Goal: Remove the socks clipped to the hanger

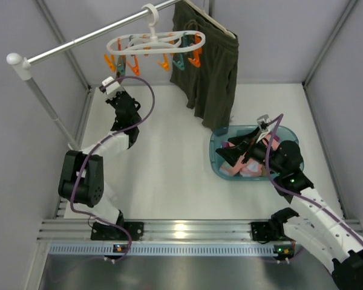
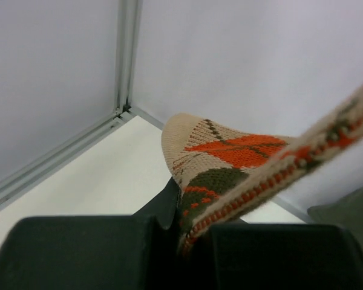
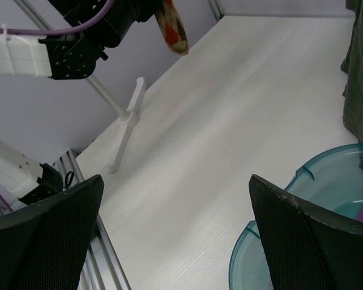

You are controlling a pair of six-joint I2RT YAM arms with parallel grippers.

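Note:
The white ring hanger (image 1: 154, 43) with orange and teal pegs hangs by its hook from the rail. My left gripper (image 1: 111, 84) is raised just below its left pegs. In the left wrist view it (image 2: 190, 226) is shut on the brown-orange diamond sock (image 2: 227, 154), whose cuff band stretches up to the right out of frame. I cannot tell if a peg still holds it. The sock also shows in the right wrist view (image 3: 172, 27), dangling under the left gripper. My right gripper (image 1: 227, 152) is open and empty (image 3: 175, 178) over the left rim of the basin.
A teal basin (image 1: 221, 166) at the right holds purple and pink socks (image 1: 248, 168). Olive-green shorts (image 1: 215, 66) hang on a slim hanger at the back. The grey rail (image 1: 78, 42) crosses the back left; its white stand (image 3: 126, 130) meets the table's left edge.

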